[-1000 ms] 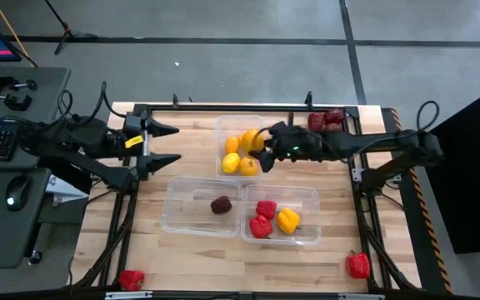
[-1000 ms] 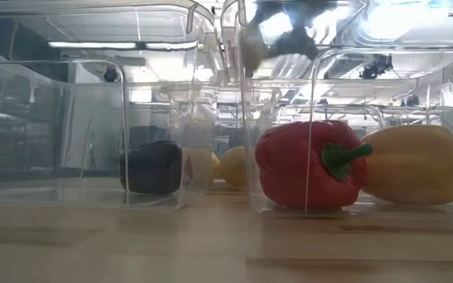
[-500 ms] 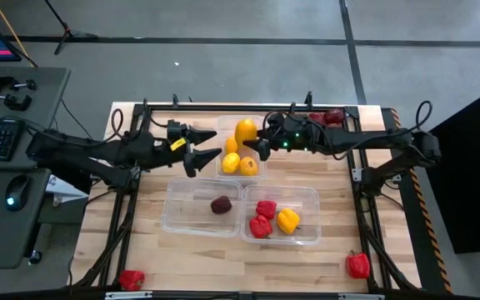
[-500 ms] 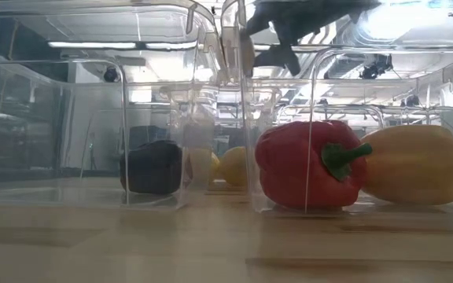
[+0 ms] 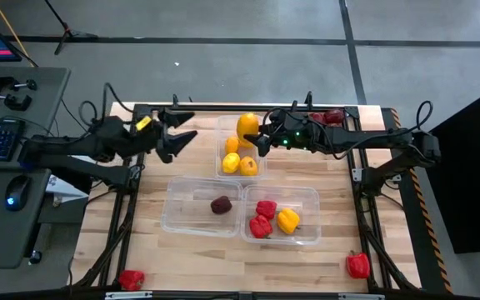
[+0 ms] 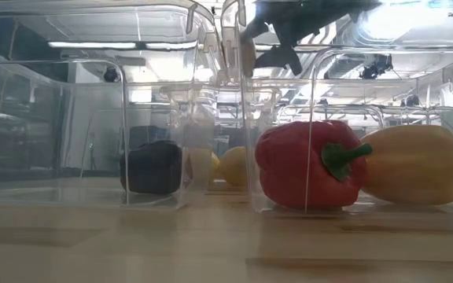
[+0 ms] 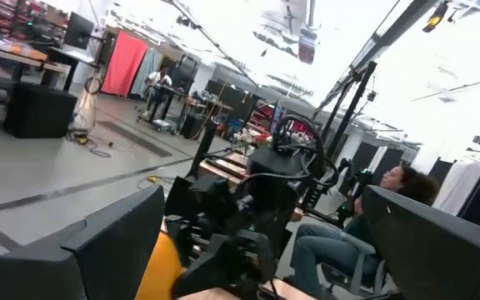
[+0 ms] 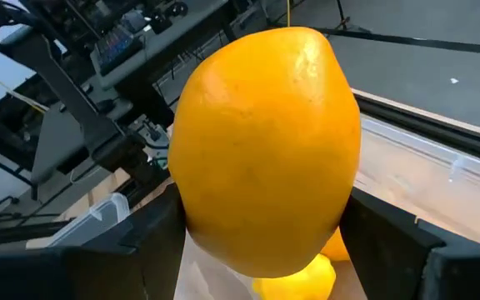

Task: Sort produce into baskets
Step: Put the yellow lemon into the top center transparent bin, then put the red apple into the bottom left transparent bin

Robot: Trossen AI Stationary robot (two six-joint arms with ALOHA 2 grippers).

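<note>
Right tool (image 5: 259,136) clamps a smooth, oval orange mango above the far clear plastic tub (image 5: 221,171) holding lemons (image 5: 231,162). Left tool (image 5: 183,127) spread wide, empty, over the wooden desk (image 5: 152,192) near that tub's left wall.

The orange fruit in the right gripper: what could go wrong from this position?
1. The right gripper holds the orange fruit above the far basket, close to its far rim; released here, it might strike the rim and roll onto the table.
2. If it falls inside, it may hit the lemons below and bounce.
3. The open left gripper is raised just beside this basket, so the arms could collide.
</note>
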